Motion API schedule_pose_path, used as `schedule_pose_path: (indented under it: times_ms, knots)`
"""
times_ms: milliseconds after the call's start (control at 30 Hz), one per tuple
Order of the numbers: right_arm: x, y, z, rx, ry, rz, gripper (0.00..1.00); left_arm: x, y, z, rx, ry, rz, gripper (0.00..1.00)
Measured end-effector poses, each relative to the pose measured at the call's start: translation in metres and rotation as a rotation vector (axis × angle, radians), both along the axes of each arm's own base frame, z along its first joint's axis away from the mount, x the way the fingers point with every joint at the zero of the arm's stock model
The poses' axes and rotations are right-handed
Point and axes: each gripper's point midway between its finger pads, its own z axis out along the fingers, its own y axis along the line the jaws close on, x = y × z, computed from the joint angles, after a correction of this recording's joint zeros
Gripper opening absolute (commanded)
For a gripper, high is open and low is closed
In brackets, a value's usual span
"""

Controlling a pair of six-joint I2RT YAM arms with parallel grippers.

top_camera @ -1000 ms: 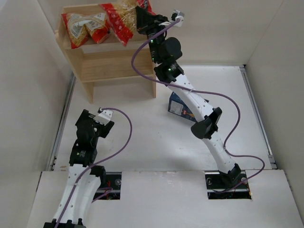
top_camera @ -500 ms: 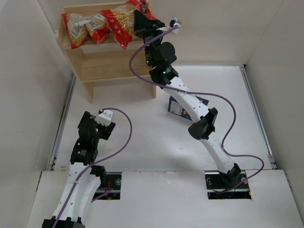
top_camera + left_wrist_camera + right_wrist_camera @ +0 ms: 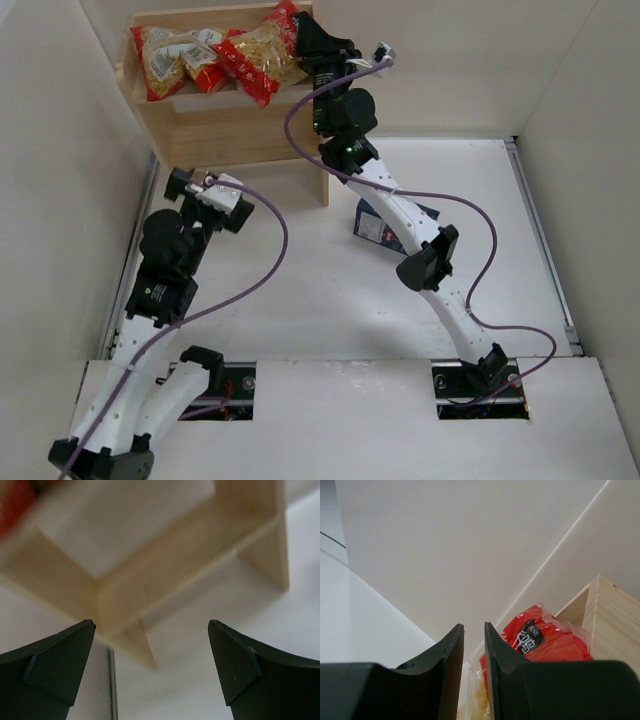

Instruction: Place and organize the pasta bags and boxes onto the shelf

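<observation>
The wooden shelf [image 3: 240,130] stands at the back left. One pasta bag [image 3: 170,55] lies on its top tier. A second pasta bag [image 3: 255,60] lies beside it, reaching the tier's right end. My right gripper [image 3: 302,40] is at that bag's red end, its jaws starting to open; in the right wrist view [image 3: 473,627] the bag [image 3: 540,640] shows between and beside the fingers. The dark blue pasta box [image 3: 373,225] lies on the table, partly hidden behind the right arm. My left gripper [image 3: 185,185] is open and empty, facing the shelf's [image 3: 165,575] lower front-left part.
White walls close in the table on the left, the back and the right. A metal rail [image 3: 135,260] runs along the table's left edge. The right arm's purple cable [image 3: 480,270] loops over the table's right half.
My right gripper has started to open at the second bag on the top tier. My left arm has risen and reached forward toward the shelf.
</observation>
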Motion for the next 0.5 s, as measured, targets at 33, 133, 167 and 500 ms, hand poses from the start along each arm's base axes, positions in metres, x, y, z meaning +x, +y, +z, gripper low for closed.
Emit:
schedule_pose_path:
  times_ms: [33,133,167,500]
  knots:
    - [0.001,-0.001,0.0,0.002,0.0,-0.002,0.34,0.003,-0.016,0.034,-0.005,-0.085,-0.051,1.0]
    - [0.001,-0.001,0.001,-0.005,-0.005,-0.003,0.39,-0.005,-0.06,0.114,0.017,-0.297,-0.204,1.0]
    - [0.0,-0.001,0.001,-0.011,-0.009,-0.003,0.39,-0.007,-0.072,0.13,0.035,-0.344,-0.247,1.0]
    - [-0.005,0.001,0.008,-0.083,-0.042,-0.027,0.4,0.11,-0.096,0.178,0.196,-0.432,-0.22,1.0]
